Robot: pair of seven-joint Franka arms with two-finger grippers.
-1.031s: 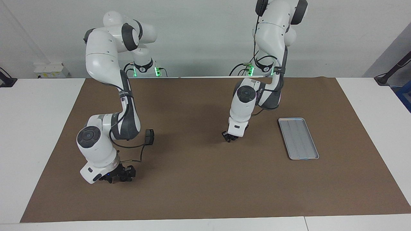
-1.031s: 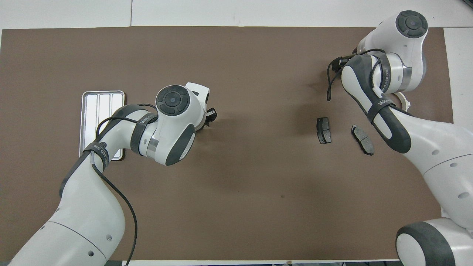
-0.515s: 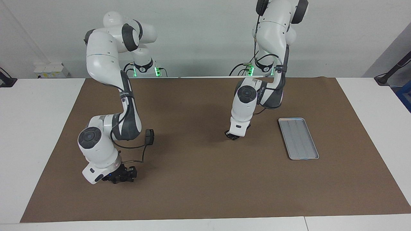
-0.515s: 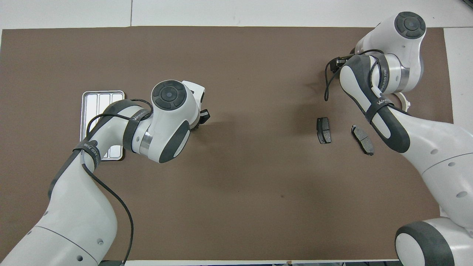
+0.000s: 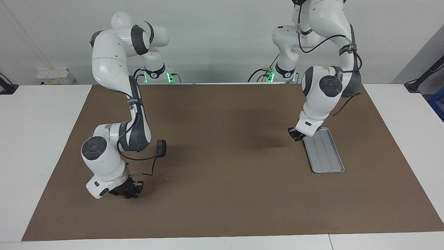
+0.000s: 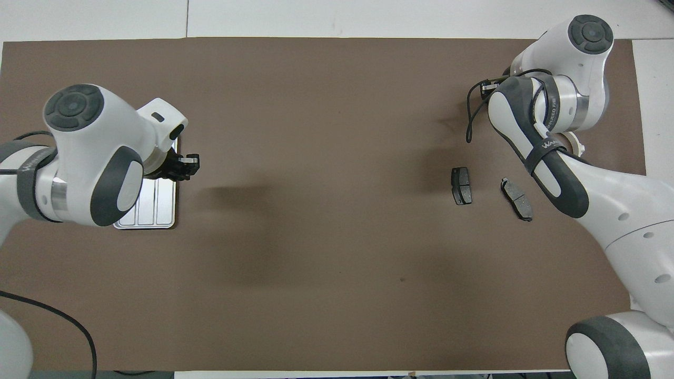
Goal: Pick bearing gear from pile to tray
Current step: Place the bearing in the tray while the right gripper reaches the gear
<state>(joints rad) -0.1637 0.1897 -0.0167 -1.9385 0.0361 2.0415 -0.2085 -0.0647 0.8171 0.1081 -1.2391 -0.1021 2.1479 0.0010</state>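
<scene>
1. Bearing gear first: I cannot pick one out anywhere on the table. If one is in play, it is too small to see or hidden by a gripper.
2. Starting at the right arm's end of the table, the right gripper (image 5: 129, 191) is down low among the pile. Its own wrist hides what lies under it. I cannot tell whether it is closed on anything or only reaching.
3. Beside that arm, the overhead view shows what is left of the pile. There are two dark brake pads (image 6: 461, 185) lying near each other but apart. A white plastic arc (image 6: 575, 142) peeks out from under the arm's wrist.
4. The middle of the brown mat (image 5: 222, 194) holds no parts that I can see.
5. Toward the left arm's end, the left gripper (image 5: 296, 134) hangs over the rim of the tray (image 5: 326, 163), near the middle of the tray's long side. Its fingertips are a little apart. Something small may be pinched between them, but I cannot make it out.
6. The ribbed floor of the tray shows no part lying on it.
7. My reading is that the left arm is arriving for a drop-off and nothing is delivered yet. The release, and whatever the right arm picks, are left to do.
</scene>
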